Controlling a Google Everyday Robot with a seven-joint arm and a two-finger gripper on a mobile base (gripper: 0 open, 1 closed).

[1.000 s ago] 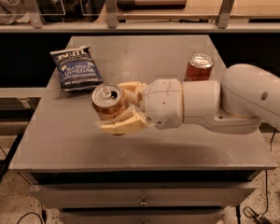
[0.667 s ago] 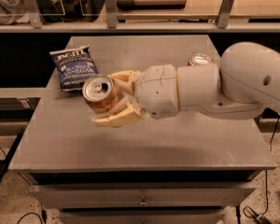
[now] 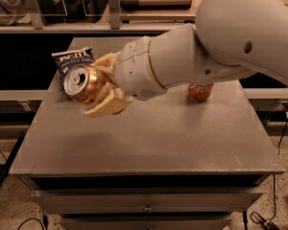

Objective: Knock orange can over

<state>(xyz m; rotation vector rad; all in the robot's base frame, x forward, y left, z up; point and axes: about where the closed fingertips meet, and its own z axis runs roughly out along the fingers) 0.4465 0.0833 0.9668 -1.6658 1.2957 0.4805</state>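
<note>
The orange can [image 3: 81, 83], pale golden-orange with a silver top, is tipped so its top faces the camera. It sits between the two tan fingers [image 3: 105, 108] of my gripper [image 3: 97, 86], which is shut on it. The gripper holds the can at the left part of the grey table [image 3: 149, 138], apparently raised off the surface. My white arm [image 3: 211, 42] reaches in from the upper right.
A deeper red-orange can [image 3: 200, 91] stands at the right back of the table, mostly hidden behind the arm. A dark blue snack bag [image 3: 71, 60] lies at the back left, just behind the held can. Drawers are under the table's front edge.
The gripper has moved left and up with the orange can in it, and the can has tipped further over. The arm now covers most of the red-orange can.
</note>
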